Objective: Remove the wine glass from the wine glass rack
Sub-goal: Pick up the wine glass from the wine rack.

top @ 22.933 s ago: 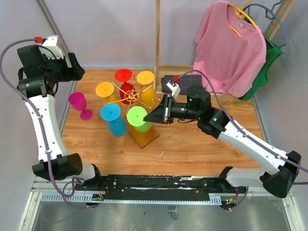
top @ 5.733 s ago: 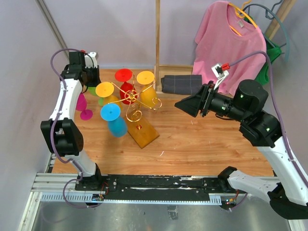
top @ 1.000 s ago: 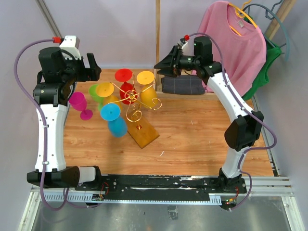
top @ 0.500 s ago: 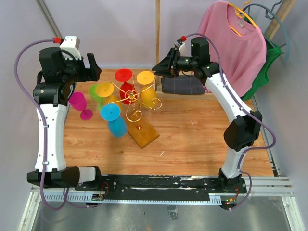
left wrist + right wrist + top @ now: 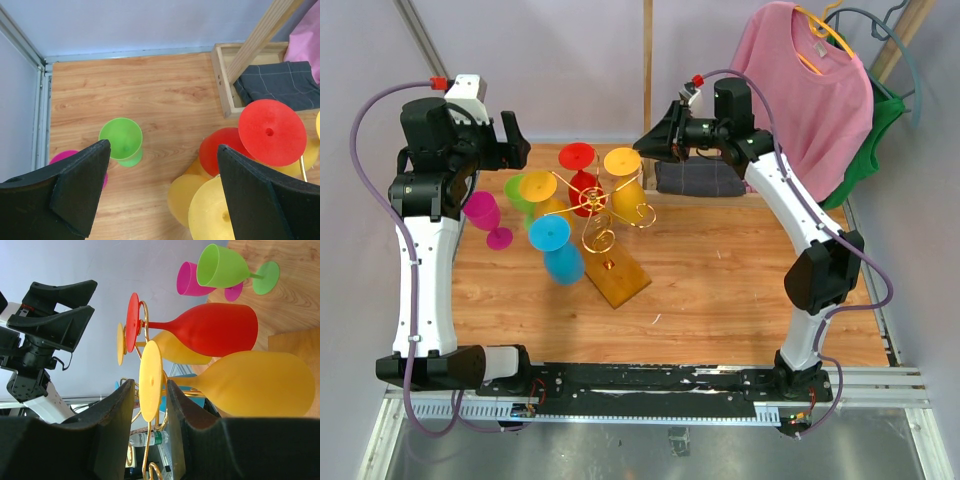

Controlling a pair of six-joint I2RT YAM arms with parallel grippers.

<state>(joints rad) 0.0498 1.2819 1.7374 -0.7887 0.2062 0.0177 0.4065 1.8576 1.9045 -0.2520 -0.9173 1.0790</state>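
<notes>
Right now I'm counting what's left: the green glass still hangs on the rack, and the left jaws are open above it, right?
No. The green glass stands upright on the table, off the rack, as the left wrist view shows. The left jaws are open above it.

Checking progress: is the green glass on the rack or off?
Off: the green glass stands upright on the table.

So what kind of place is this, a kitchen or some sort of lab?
Most likely a robot test cell in a lab, not a kitchen. Plain walls box in a small wooden table, the arms are bolted to a metal rail at its near edge, and props like plastic glasses on a gold rack and a pink shirt are staged around it.
</notes>
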